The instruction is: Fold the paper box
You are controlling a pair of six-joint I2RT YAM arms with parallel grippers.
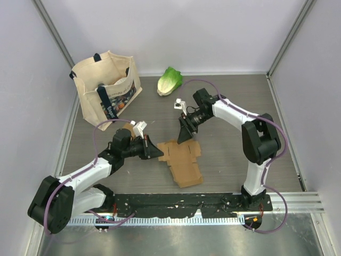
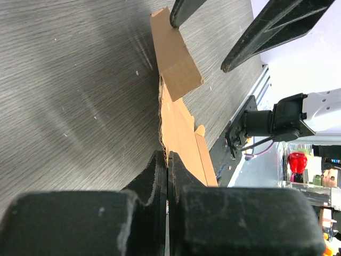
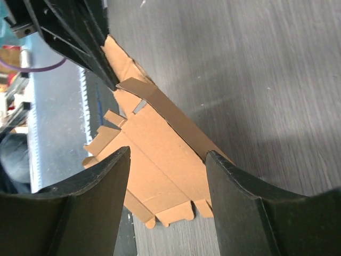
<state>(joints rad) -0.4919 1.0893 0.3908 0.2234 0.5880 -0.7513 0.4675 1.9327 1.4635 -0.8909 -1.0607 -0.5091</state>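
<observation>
Your left gripper (image 1: 156,151) is closed, its fingertips pinched on the left edge of the paper box (image 1: 184,162), raised above the table (image 1: 229,101). Your right gripper (image 1: 185,137) has its jaws wide apart over the box's far edge. In the left wrist view one of its fingers (image 2: 178,13) touches the top of a tilted-up flap, and the other stands clear of it. The box lies mostly flat between the two grippers, its long part running toward the black rail (image 1: 176,201) at the near edge. The table stretches wide to the right of the box, up to the side wall. The tote bag (image 1: 106,90) and the green lettuce (image 1: 169,81) sit well apart from the box, near the far wall.
</observation>
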